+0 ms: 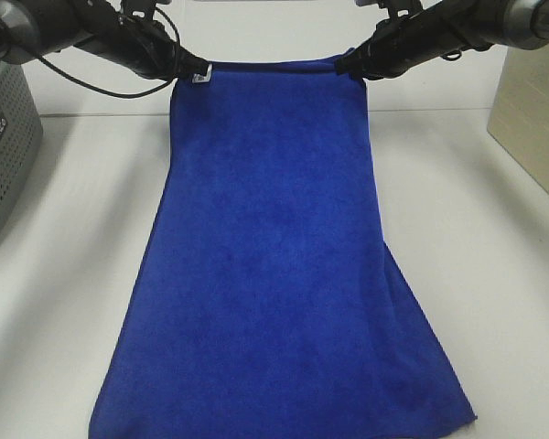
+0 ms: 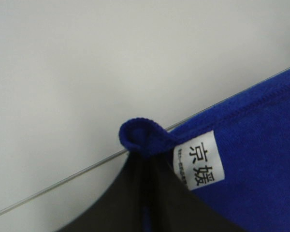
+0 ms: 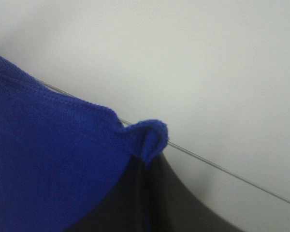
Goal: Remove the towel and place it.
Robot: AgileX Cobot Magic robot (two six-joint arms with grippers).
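The royal-blue towel [image 1: 274, 265] hangs stretched between my two grippers at the back, and its lower part lies spread on the white table toward the front edge. My left gripper [image 1: 185, 71] is shut on the towel's far left corner, next to the white tag [image 1: 199, 78]. In the left wrist view the pinched corner [image 2: 140, 137] and the tag [image 2: 199, 160] show above the dark fingers [image 2: 135, 203]. My right gripper [image 1: 348, 64] is shut on the far right corner, which shows bunched in the right wrist view [image 3: 147, 135].
A grey perforated basket [image 1: 5, 155] stands at the left edge of the table. A beige box [image 1: 535, 119] stands at the right edge. White table surface [image 1: 494, 274] lies on both sides of the towel.
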